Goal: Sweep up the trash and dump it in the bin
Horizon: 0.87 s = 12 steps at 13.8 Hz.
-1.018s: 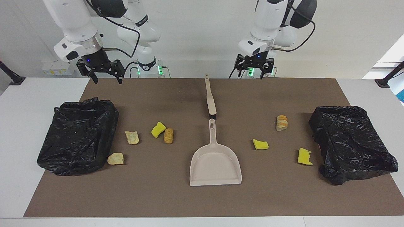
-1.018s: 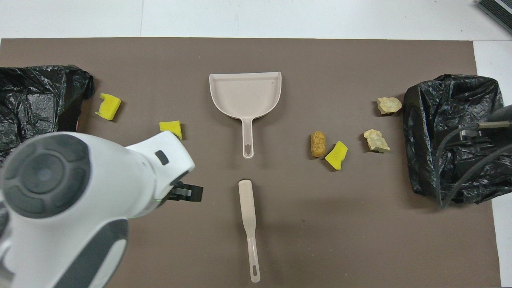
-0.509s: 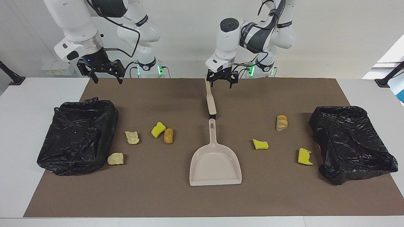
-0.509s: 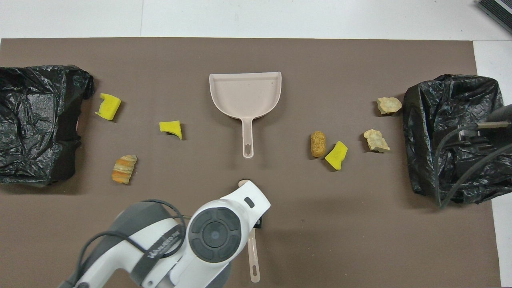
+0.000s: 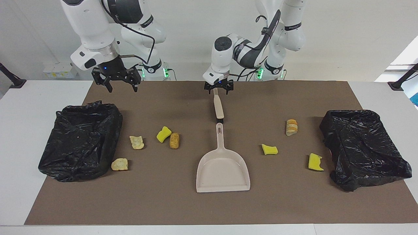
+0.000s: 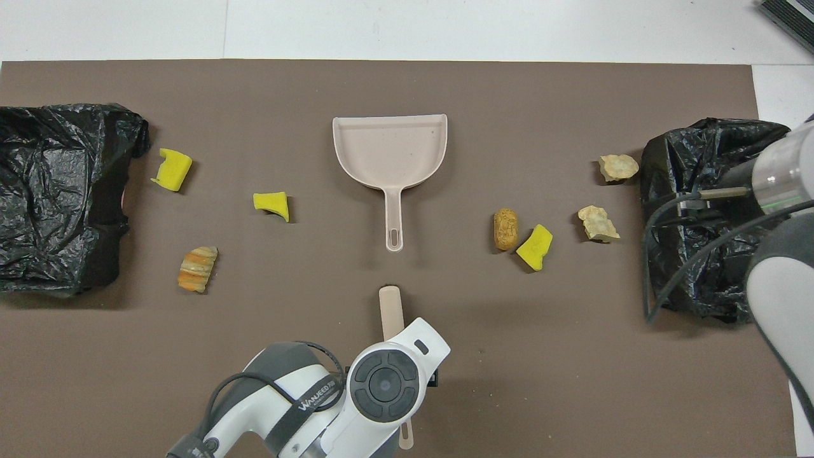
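Step in hand: the left gripper (image 5: 218,91) is over the handle end of the long beige plastic brush (image 5: 218,105), fingers spread wide on either side of the handle and holding nothing yet — by my judgement the step is picking up the brush.
Doing it well: lower until the fingers straddle the thin handle squarely, then close; a grip close to the handle's tip would likely let the brush swing when it sweeps.
Right gripper: the right gripper (image 5: 119,80) hangs in the air with fingers wide and empty, high up near the black-bagged bin toward the right arm's end — waiting.
Landmark: the beige plastic dustpan (image 5: 222,164) lies mid-worktop, handle pointing at the robots; the brush lies in line with that handle, just nearer the robots.
Trash: seven scraps on the brown mat (image 5: 183,209) — two yellow sponge chunks (image 5: 269,149) and a striped bread piece (image 5: 291,127) toward the left arm's end from the dustpan; one yellow chunk (image 5: 163,134), a brown roll (image 5: 174,140) and two pale crusts (image 5: 136,142) toward the right arm's end.
Bins: a black-bagged bin (image 5: 80,140) sits at the right arm's end, another (image 5: 364,148) at the left arm's end.
In the way: nothing lies between the brush and the dustpan; the scraps are scattered, none in the dustpan.
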Motion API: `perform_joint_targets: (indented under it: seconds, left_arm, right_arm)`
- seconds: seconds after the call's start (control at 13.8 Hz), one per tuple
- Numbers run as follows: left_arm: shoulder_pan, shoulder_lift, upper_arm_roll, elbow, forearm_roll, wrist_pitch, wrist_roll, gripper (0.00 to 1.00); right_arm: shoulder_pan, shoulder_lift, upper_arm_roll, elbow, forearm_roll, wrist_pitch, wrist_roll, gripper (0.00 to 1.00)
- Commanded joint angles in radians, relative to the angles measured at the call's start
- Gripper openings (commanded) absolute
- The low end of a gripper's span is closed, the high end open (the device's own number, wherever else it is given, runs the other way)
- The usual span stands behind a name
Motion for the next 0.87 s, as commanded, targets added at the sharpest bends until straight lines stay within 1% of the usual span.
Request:
perform_joint_targets:
  seconds: [0.0,0.07,0.22,0.29,0.51,0.65,0.8]
  left_arm:
    - [-0.031,-0.046,0.016,-0.054,-0.041,0.021,0.008,0.97]
    - [-0.06,-0.055,0.017,-0.062,-0.07,0.025,0.008,0.95]
    - [-0.063,-0.058,0.017,-0.068,-0.091,0.018,0.011,0.92]
    - [-0.066,-0.066,0.017,-0.083,-0.098,0.024,0.01,0.86]
    - [-0.068,-0.069,0.017,-0.099,-0.126,0.022,0.01,0.83]
    - [-0.068,-0.069,0.017,-0.099,-0.127,0.024,0.011,0.82]
    - [-0.068,-0.069,0.017,-0.099,-0.127,0.025,0.01,0.77]
  right_arm:
    - [0.027,0.059,0.003,0.006,0.022,0.033,0.02,1.0]
    - [0.039,0.073,0.004,0.006,0.019,0.048,0.02,1.0]
    - [0.09,0.097,0.006,0.007,0.021,0.067,0.025,1.0]
    - [0.113,0.123,0.004,0.021,0.018,0.069,0.039,1.0]
    - [0.174,0.189,0.006,0.056,0.013,0.11,0.111,1.0]
    - [0.18,0.255,0.018,0.1,0.054,0.127,0.114,1.0]
    - [0.206,0.306,0.026,0.13,0.067,0.194,0.15,1.0]
